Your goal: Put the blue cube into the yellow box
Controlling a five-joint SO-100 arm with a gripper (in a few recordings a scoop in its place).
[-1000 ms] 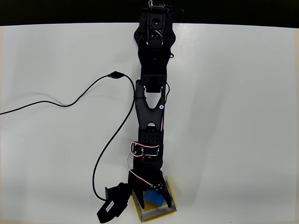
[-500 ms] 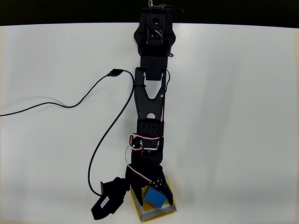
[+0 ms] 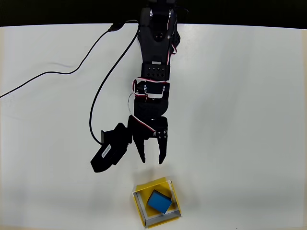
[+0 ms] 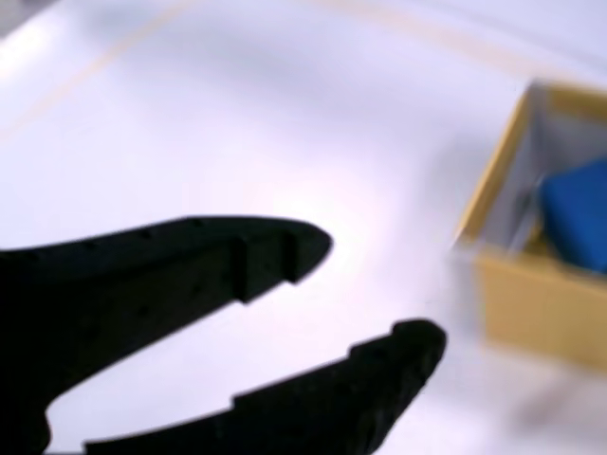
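Pulled back from the one yellow box (image 3: 140, 196), the gripper (image 3: 153, 160) gapes empty; one blue cube (image 3: 159, 201) lies inside.

All-black jointed arm (image 3: 154, 62) upper centre of the overhead view, red and white wires looped at its joints, small silver screws, perforated plate, black camera block with white label (image 3: 109, 151), thin black cable (image 3: 72, 72), hand (image 3: 152, 160) with two pointed, notched black fingers (image 4: 237, 256)

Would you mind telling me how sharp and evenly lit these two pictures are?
Overhead view: sharp and evenly lit, the claw, blue cube and yellow box crisp, only faint shadows on the white table. Wrist view: soft and blurred, the cube and box smeared, with glare on the table.
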